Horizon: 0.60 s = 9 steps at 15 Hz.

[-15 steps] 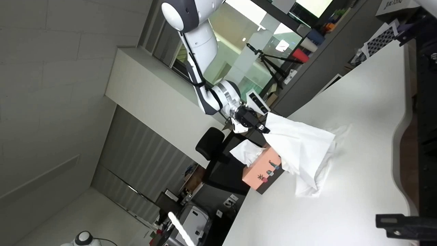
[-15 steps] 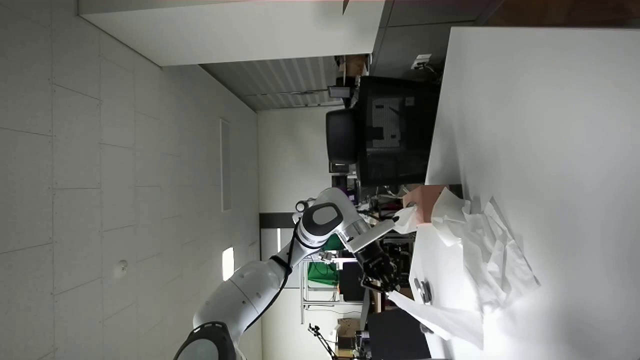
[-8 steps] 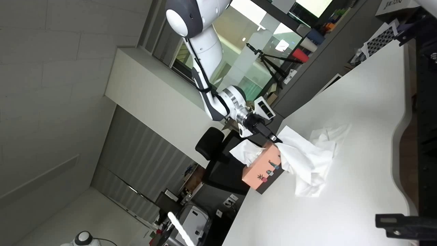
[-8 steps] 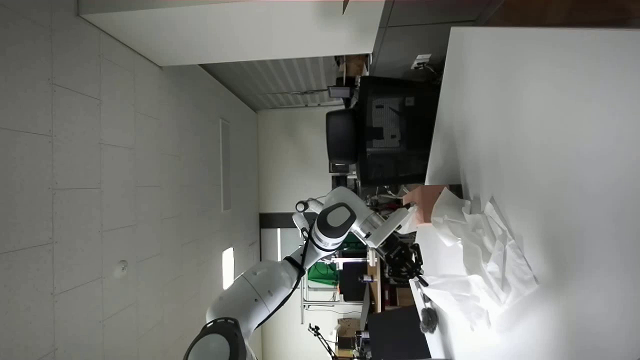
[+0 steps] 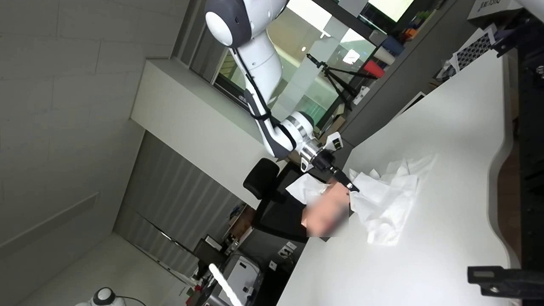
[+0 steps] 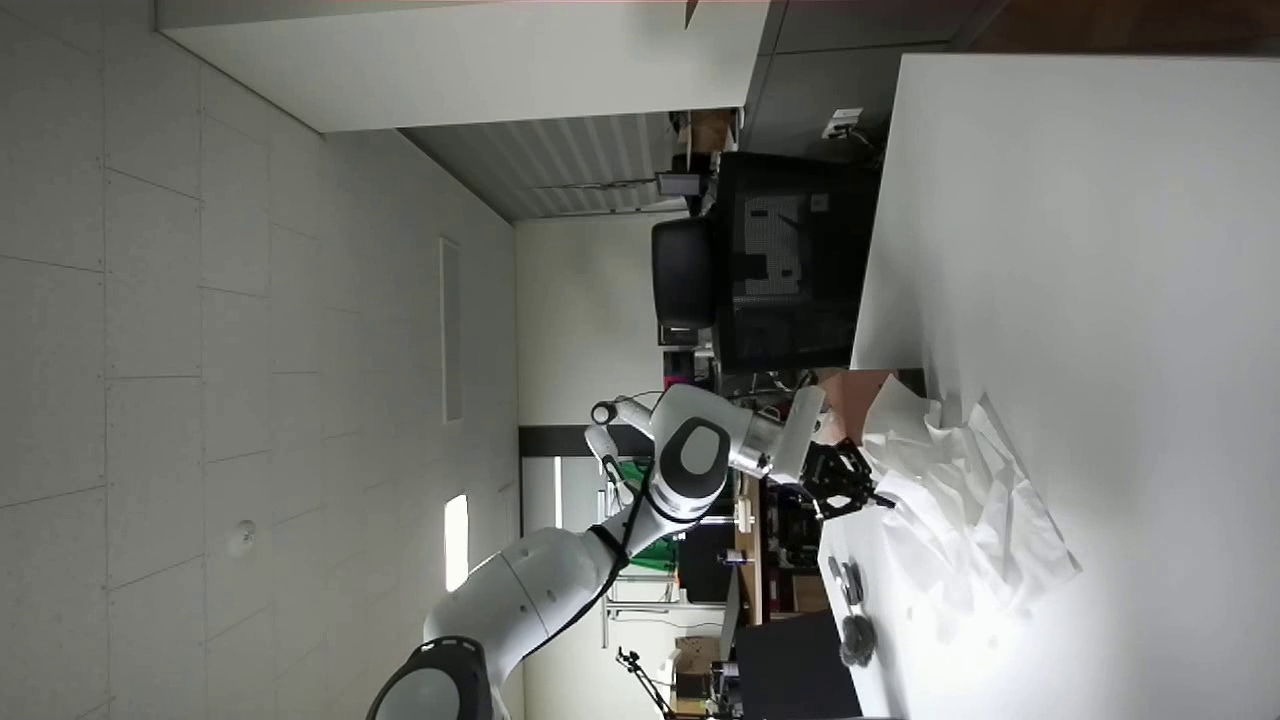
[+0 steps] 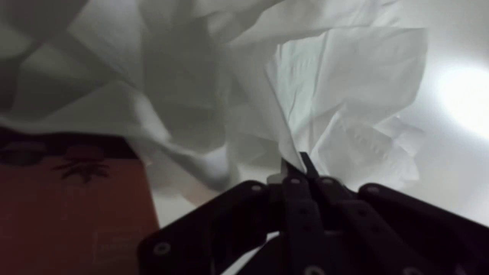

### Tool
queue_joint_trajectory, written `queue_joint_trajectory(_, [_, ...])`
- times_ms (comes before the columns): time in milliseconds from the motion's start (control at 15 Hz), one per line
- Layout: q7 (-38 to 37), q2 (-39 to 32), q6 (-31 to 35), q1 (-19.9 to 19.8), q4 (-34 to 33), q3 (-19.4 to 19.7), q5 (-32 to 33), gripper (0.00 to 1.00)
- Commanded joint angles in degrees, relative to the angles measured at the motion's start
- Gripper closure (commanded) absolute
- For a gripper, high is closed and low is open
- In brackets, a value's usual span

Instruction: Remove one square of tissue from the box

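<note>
Lower and nearer the salmon-pink rectangular box (image 6: 853,397) than half a second ago, the black two-fingered gripper (image 7: 300,162) has its fingers pressed together on an edge of a thin, soft white paper tissue (image 7: 259,118). From the fingertips, that tissue's fold points toward 11 o'clock in the wrist view; in an exterior view it drapes, crumpled, onto the white tabletop (image 5: 463,170) at the box's 3 o'clock, its long axis unclear.
</note>
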State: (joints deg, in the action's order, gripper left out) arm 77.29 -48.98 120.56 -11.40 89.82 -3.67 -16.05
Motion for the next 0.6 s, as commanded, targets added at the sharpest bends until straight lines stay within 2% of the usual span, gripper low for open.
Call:
queue_joint_trajectory(0, [-1.81,4.08,11.26,-0.21,6.81,-0.98,0.58,0.67])
queue_joint_trajectory(267, [-2.13,7.47,17.12,-0.46,11.41,-2.45,1.22,0.41])
queue_joint_trajectory(533, [-1.98,12.25,15.92,-0.62,14.18,-4.31,0.64,0.13])
